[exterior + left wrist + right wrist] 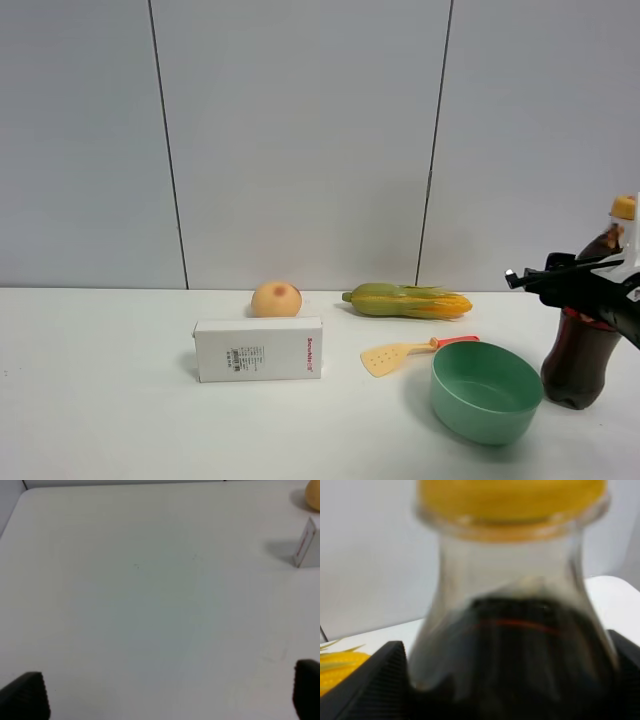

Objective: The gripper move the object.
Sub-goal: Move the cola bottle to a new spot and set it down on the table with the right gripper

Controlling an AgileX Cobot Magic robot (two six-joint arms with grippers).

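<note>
The cola bottle (578, 362) stands upright at the right end of the bench (100, 400), just right of the green bowl (487, 392). My right hand (507, 660) straddles its shoulder under the yellow cap; I cannot tell whether it grips or stands free. Filled high, I judge it heavy, tippy and slick, so I'd hold the stiff shoulder. My left hand (170, 695) hangs open over bare bench

White table (100, 420) carries: peach (276, 299) and corn cob (407, 301) at back; white box (258, 350) centre; yellow spatula (400, 354), green bowl (480, 415), upright cola bottle (580, 365) at right.
</note>
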